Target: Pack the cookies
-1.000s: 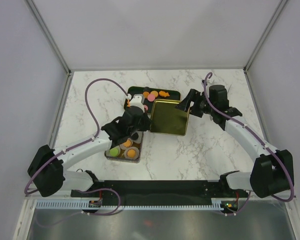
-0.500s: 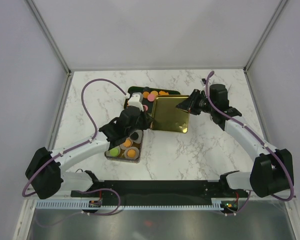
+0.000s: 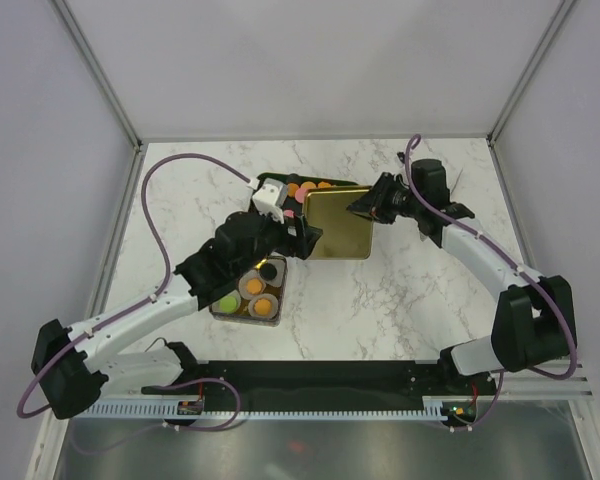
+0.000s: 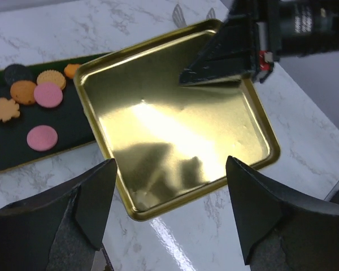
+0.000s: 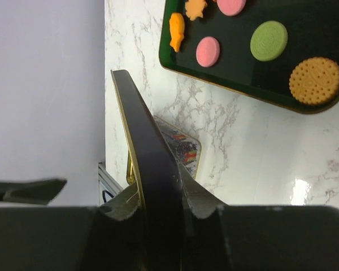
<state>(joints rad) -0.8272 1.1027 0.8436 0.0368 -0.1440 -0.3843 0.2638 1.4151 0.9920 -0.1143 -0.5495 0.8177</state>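
The cookies (image 3: 302, 187), orange, pink and green, lie on a black tray (image 3: 270, 180) at the back; in the right wrist view a green one (image 5: 269, 40) and a pink one (image 5: 208, 51) show. A gold lid (image 3: 338, 224) leans over the tray's right end. My right gripper (image 3: 365, 205) is shut on the lid's far right rim; the lid (image 5: 150, 164) shows edge-on in the right wrist view. My left gripper (image 4: 175, 209) is open just short of the lid's (image 4: 175, 118) near corner, holding nothing.
A tin box (image 3: 220, 312) with white paper cups holding green and orange cookies (image 3: 254, 287) sits under my left arm, near the front. The marble table (image 3: 420, 290) ends at grey walls on the left, right and back.
My left gripper has let go of the lid and opened. My right gripper has shut on the lid's rim, and the lid has shifted toward the back.
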